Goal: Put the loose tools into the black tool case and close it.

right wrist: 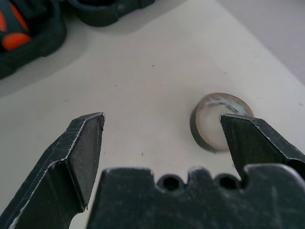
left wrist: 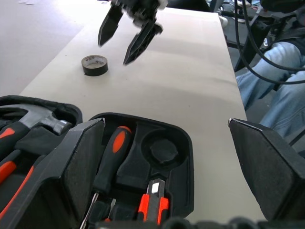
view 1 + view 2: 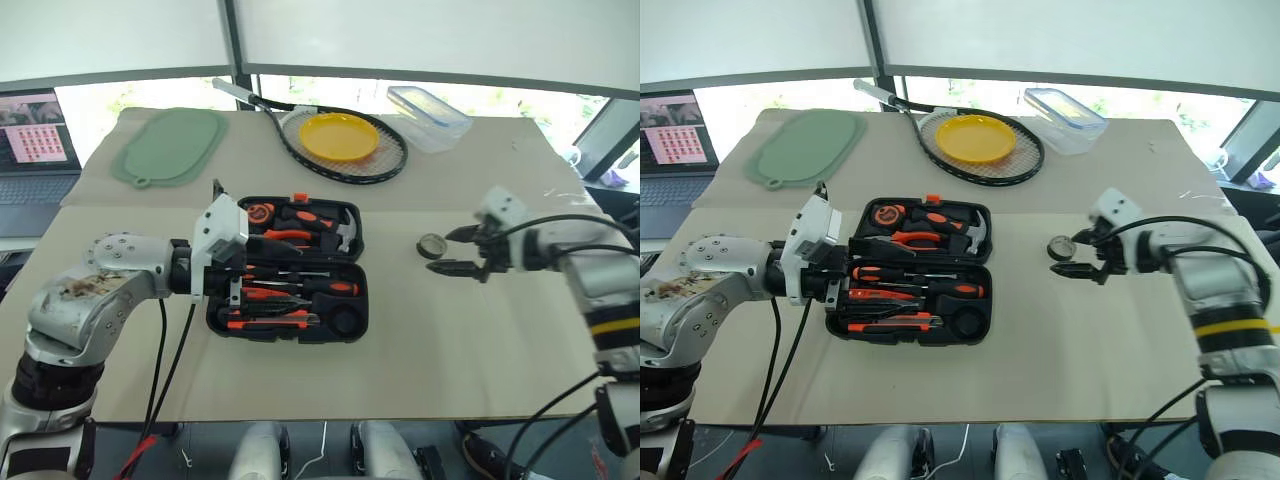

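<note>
The black tool case [image 3: 363, 290] lies open in the middle of the table, with orange-and-black screwdrivers [image 3: 318, 286], a utility knife [image 2: 152, 202] and a hammer [image 2: 43, 121] in its slots. Its round slot [image 2: 163, 150] is empty. My left gripper [image 3: 236, 272] hovers open over the case's left edge, with nothing between its fingers [image 2: 71, 167]. A small dark tape roll [image 3: 432, 245] lies flat on the table to the right of the case. My right gripper [image 3: 460, 252] is open just right of the roll, angled down; in the right wrist view the tape roll [image 1: 209, 119] sits by one finger [image 1: 257, 143].
At the back are a racket with a yellow plate [image 3: 339, 137] on it, a green mat [image 3: 172, 146] and a clear food box [image 3: 430, 115]. A laptop [image 3: 35, 150] stands off the table's left. A person's legs in jeans [image 2: 267, 90] are beyond the table's near edge.
</note>
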You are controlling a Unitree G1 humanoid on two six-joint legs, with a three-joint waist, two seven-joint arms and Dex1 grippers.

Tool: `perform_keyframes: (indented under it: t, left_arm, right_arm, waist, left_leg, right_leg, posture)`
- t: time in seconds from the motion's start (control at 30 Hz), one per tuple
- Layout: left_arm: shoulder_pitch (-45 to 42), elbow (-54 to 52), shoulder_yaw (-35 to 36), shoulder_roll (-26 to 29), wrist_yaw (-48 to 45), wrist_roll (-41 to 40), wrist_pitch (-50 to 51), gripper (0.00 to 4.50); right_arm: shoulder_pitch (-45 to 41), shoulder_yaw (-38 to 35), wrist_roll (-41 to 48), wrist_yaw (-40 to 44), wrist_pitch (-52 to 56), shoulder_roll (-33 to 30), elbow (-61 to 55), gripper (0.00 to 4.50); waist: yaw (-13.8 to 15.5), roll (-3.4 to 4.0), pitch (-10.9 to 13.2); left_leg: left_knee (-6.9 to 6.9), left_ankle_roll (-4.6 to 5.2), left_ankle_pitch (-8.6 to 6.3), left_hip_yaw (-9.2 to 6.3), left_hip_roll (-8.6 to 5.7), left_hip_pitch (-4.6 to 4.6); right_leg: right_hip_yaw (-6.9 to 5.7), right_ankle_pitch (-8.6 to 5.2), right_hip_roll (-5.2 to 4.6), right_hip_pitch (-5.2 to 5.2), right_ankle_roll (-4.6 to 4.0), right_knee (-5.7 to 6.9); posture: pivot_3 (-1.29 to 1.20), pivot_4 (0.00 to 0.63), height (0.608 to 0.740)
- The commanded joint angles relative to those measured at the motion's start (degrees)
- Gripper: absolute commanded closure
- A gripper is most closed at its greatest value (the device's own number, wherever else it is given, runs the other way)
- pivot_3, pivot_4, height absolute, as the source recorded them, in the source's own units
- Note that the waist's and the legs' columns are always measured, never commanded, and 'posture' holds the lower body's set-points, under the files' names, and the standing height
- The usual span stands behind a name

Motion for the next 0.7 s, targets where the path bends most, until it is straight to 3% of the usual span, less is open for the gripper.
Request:
perform_keyframes:
  t: [0.03, 0.23, 0.43, 0.57, 0.7]
  left_arm:
    - [0.56, -1.41, 1.01, 0.33, 0.91, -0.01, -1.54, 0.04]
    - [1.44, -1.41, 1.71, 1.09, 1.99, 0.15, -2.25, 0.04]
    - [1.38, -0.16, 1.74, 1.98, 2.07, 0.91, -3.8, 0.04]
    - [0.11, 0.62, 1.16, 1.79, 2.16, 1.0, -4.35, 0.0]
    - [-0.45, 1.43, 0.59, 1.91, 1.63, 1.63, -5.05, 0.0]
  right_arm:
    - [-3.06, 0.21, -3.74, -2.51, -4.79, 2.18, 6.57, 0.0]
    - [-7.26, -0.13, -8.68, -7.5, -11.4, 5.33, 18.33, 0.0]
    - [-9.34, -0.95, -9.34, -7.18, -12.78, 6.38, 23.56, 0.0]
    - [-8.72, -1.49, -8.92, -6.17, -12.11, 8.03, 23.99, 0.92]
    - [-7.7, -1.95, -9.1, -6.22, -12.03, 8.53, 23.21, 2.26]
  waist:
    - [0.11, 0.0, 0.0]
    - [-0.29, 0.01, 0.0]
    - [-0.53, 0.01, 0.0]
    - [-0.85, 0.01, 0.0]
    - [-0.93, 0.02, 0.0]
  left_leg:
    - [0.01, -0.03, 0.02, 0.01, 0.0, -0.01]
    - [0.0, -0.09, 0.05, 0.03, 0.01, -0.02]
    - [-0.07, -0.08, 0.04, 0.02, 0.02, 0.0]
    - [-0.11, -0.09, 0.05, 0.02, 0.04, 0.03]
    - [-0.14, -0.08, 0.04, 0.03, 0.05, 0.08]
  right_leg:
    - [0.0, 0.0, 0.0, 0.0, 0.01, -0.03]
    - [-0.02, 0.0, 0.0, 0.07, 0.04, -0.22]
    - [-0.04, 0.01, 0.0, 0.07, 0.04, -0.23]
    - [-0.05, 0.01, 0.02, 0.1, 0.03, -0.24]
    - [-0.04, 0.02, 0.03, 0.11, 0.03, -0.23]
  posture:
    - [0.0, 0.15, 0.738]
    - [0.0, 0.15, 0.738]
    - [0.0, 0.15, 0.738]
    - [0.0, 0.15, 0.738]
    - [0.0, 0.15, 0.738]
